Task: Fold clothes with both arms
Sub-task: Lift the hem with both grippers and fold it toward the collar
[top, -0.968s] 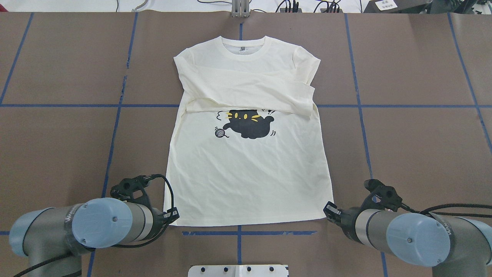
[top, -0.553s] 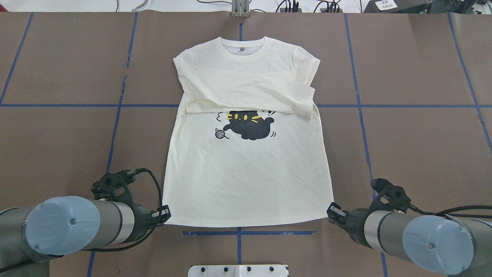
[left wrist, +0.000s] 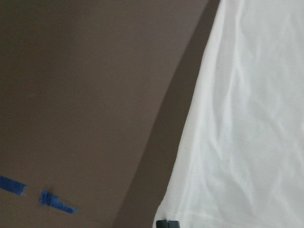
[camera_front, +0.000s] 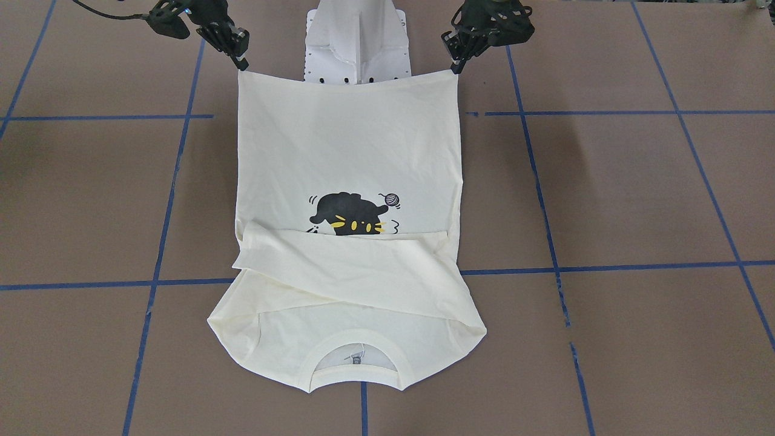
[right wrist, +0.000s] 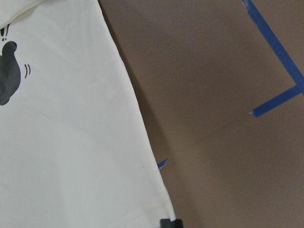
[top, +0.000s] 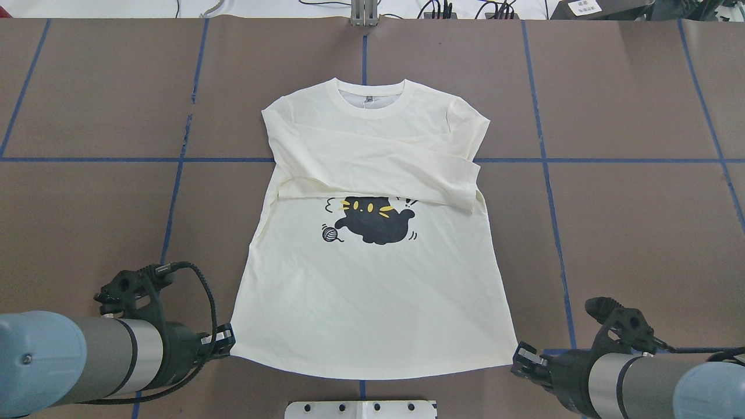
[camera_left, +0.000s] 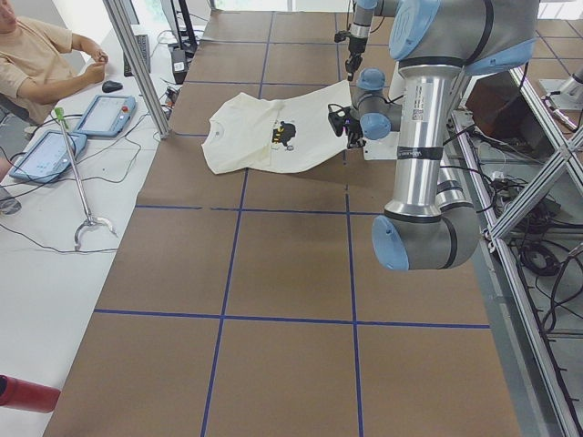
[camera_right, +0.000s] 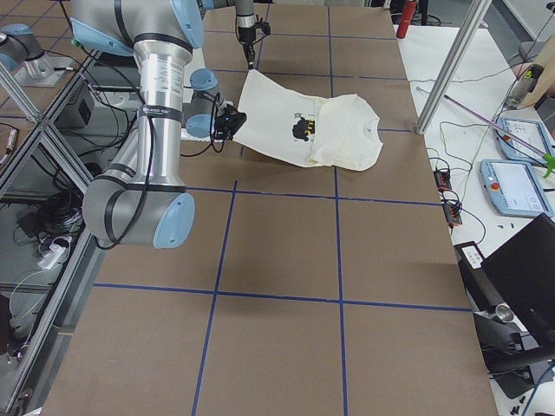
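Left gripper (top: 226, 341) and right gripper (top: 521, 358) were clamped on near T-shirt (top: 372, 291) corners; either could be lost through uneven pulling.

The left arm (top: 110, 361) and right arm (top: 625, 381) are grey metal tubes with rounded light-blue caps (top: 35, 358) (a small screw dots the lower-left one). The left end effector (top: 227, 339) and right end effector (top: 519, 357) are black; a black cable (top: 205, 291) loops at lower left.
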Action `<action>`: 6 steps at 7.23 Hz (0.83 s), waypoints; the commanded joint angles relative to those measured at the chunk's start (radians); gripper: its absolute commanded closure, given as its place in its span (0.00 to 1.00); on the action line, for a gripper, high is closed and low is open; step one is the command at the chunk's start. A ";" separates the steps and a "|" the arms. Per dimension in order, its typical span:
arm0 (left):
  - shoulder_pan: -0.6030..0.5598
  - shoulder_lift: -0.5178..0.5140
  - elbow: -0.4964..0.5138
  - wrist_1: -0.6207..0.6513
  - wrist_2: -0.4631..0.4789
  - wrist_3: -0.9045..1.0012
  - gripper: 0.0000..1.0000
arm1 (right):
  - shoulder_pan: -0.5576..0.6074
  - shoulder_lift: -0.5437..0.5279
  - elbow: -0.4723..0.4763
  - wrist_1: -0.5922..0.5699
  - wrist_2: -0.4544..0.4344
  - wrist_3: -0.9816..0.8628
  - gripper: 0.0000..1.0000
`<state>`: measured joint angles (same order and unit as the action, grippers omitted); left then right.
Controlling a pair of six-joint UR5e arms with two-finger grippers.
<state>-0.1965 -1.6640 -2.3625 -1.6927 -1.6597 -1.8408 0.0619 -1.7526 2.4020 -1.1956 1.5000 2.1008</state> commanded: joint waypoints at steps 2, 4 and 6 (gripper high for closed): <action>-0.102 -0.151 0.079 0.001 0.011 0.122 1.00 | 0.146 0.010 0.008 -0.001 0.003 -0.074 1.00; -0.223 -0.258 0.198 0.001 0.012 0.213 1.00 | 0.287 0.172 -0.138 -0.028 0.011 -0.238 1.00; -0.343 -0.350 0.302 -0.007 0.009 0.310 1.00 | 0.489 0.429 -0.307 -0.213 0.119 -0.399 1.00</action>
<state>-0.4682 -1.9579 -2.1334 -1.6937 -1.6501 -1.5827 0.4286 -1.4774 2.2011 -1.3042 1.5553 1.8028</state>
